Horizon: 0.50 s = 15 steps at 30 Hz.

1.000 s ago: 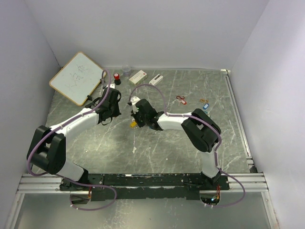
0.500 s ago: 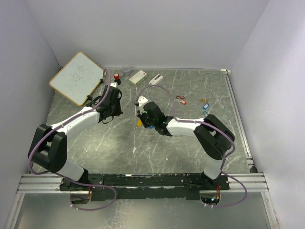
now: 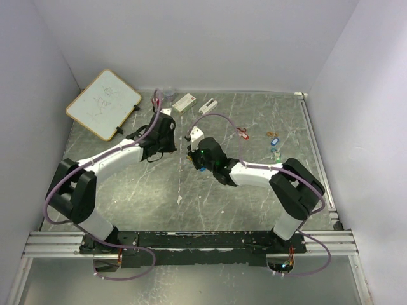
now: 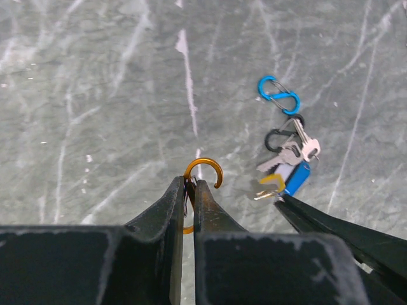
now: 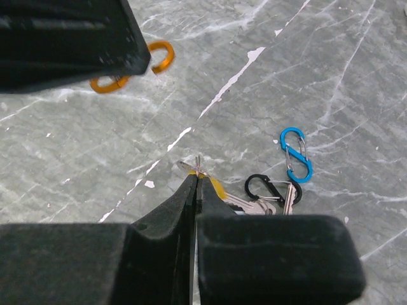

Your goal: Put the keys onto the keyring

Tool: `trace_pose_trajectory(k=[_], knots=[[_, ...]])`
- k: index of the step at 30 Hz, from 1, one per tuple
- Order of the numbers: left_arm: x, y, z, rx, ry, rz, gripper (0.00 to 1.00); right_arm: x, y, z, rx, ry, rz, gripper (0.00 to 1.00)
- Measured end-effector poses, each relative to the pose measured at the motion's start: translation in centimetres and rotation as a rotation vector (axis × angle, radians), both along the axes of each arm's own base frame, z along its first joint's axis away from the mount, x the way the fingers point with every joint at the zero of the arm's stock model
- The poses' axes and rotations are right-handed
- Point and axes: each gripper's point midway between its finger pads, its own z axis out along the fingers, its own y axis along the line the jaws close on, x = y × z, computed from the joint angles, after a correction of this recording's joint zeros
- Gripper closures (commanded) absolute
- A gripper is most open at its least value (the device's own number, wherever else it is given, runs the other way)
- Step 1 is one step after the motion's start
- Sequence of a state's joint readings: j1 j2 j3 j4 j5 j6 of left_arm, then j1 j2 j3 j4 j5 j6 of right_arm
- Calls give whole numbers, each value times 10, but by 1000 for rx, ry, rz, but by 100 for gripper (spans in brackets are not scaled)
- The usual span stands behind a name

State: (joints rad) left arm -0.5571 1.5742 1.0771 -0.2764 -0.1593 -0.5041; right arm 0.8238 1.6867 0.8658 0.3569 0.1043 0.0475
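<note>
We are in a robot lab cell.
Our white walls (image 3: pixel 191 44) box in a marbled tabletop (image 3: pixel 210 203), aluminium rail (image 3: pixel 51 244) and whiteboard (image 3: pixel 103 103).

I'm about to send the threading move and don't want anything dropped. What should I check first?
1. Left gripper clamped on the orange clip: ok.
2. Right gripper shut on the yellow-tagged key: ok.
3. The clip's hooked end sticks out past the fingers, on the side facing the key bunch: ok.
4. Key lined up with the hook tip: not ok, they are apart with bare table showing between them.
5. Clip's gate open: cannot tell.
6. Bunch lifted off the table: cannot tell.
</note>
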Motion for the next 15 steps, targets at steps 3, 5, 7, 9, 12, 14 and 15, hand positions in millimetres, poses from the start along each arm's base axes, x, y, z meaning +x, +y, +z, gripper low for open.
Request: trace_pose_trajectory(k=[3,5,7,9,12,14,15], knots=[[-5,-16,-2,2,4,-38,93,-2,-2,0,6,3,-2,100],[-8,-22,-5,5,9,-53,93,-3,-2,1,12,5,-3,100],[-10,-26,-7,6,16,-67,93,-3,-1,3,19,6,-5,100],[-10,-29,-8,6,18,-72,93,-3,-1,4,24,6,-6,100],[-10,-32,-8,6,17,-77,93,-4,-1,5,27,7,-6,100],[-10,-33,-8,6,18,-80,93,-4,-2,5,28,6,-6,100],[-10,-34,-8,5,17,-82,93,-4,-2,6,30,6,-5,100]])
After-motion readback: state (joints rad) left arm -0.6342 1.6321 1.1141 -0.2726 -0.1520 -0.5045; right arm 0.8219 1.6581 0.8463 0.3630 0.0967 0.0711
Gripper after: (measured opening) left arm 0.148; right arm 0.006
